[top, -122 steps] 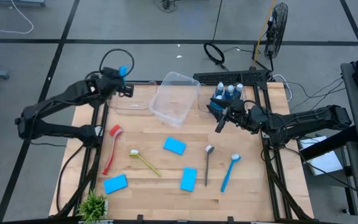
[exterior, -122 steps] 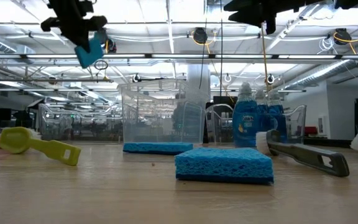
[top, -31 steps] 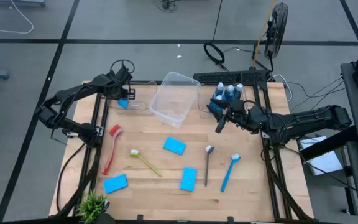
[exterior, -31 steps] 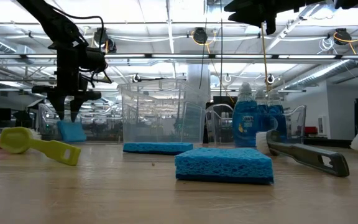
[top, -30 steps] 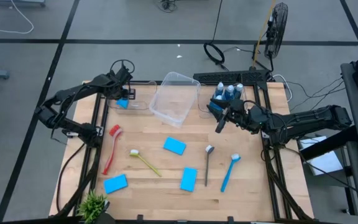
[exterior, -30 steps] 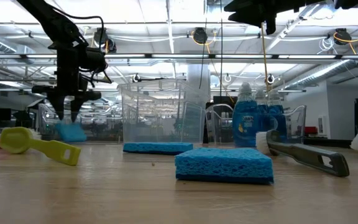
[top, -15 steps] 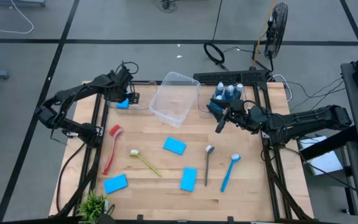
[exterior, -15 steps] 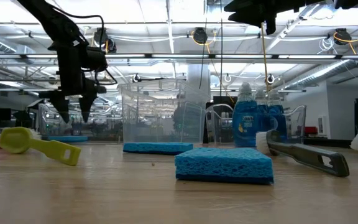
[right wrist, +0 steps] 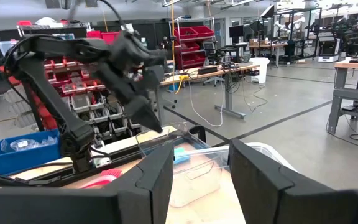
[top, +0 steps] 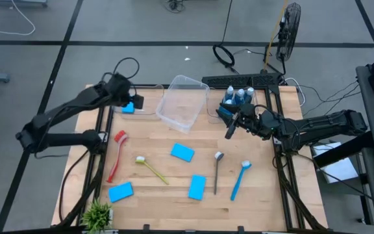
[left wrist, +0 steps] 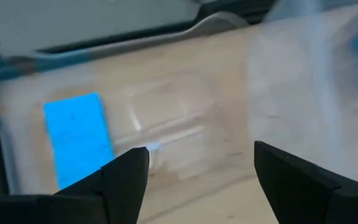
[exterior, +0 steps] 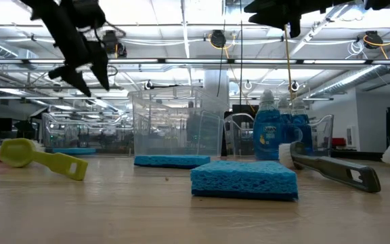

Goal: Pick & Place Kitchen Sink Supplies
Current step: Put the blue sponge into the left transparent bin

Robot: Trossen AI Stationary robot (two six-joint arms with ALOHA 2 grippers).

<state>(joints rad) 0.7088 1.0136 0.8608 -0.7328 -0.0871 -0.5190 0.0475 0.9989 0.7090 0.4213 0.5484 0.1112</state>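
Observation:
My left gripper [top: 136, 102] [left wrist: 197, 180] hangs open above a low clear bin [top: 141, 106] at the table's far left. One blue sponge [top: 128, 108] [left wrist: 78, 140] lies flat in that bin. My right gripper [top: 228, 128] [right wrist: 201, 180] hovers open and holds nothing, near the blue bottles [top: 238, 95] [exterior: 268, 132] in a bin at the far right. Three more sponges [top: 182, 153] [top: 197, 187] [top: 121, 192] lie on the table. So do a red brush [top: 117, 153], a yellow brush [top: 150, 168], a blue brush [top: 238, 179] and a grey brush.
A tall clear bin [top: 184, 101] stands at the far middle between the two arms. A small green plant [top: 98, 213] sits at the near left corner. Bare wood lies at the middle of the table.
My left gripper has opened and let go of the blue sponge, which has dropped and now lies flat in the low bin. The gripper has then risen well above the bin and tipped more toward level. My right arm has kept still.

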